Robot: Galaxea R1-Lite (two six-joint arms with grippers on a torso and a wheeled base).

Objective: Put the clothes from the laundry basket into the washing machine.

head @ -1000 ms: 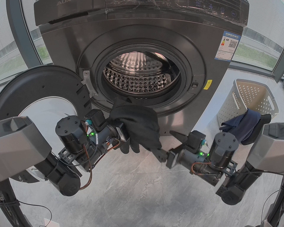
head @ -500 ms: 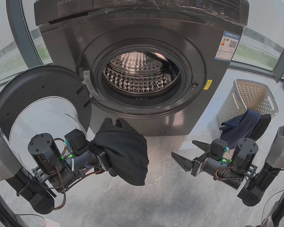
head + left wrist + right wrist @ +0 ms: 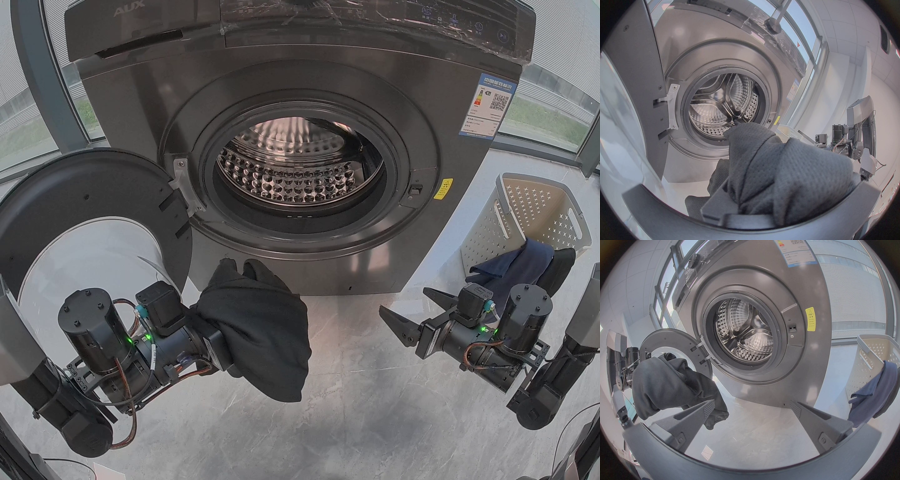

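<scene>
The left gripper [image 3: 217, 350] clamps a black garment [image 3: 265, 328], low before the washer's [image 3: 125, 106] open drum [image 3: 294, 172]. The right gripper [image 3: 406, 301], jaws apart, hangs off the washer's right corner. Right of the washer, the basket [image 3: 482, 234] holds blue and black clothes [image 3: 520, 267] draped over its rim.

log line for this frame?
left gripper: shut on black garment; right gripper: open; washer door: open; laundry basket: clothes on rim

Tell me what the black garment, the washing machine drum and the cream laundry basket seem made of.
Black draped garment: soft matte knit fabric, by its fine dimpled weave. Round perforated drum: probably stainless steel, glossy, bright reflections. Cream laundry basket: likely moulded plastic, matte, regular holes.
</scene>
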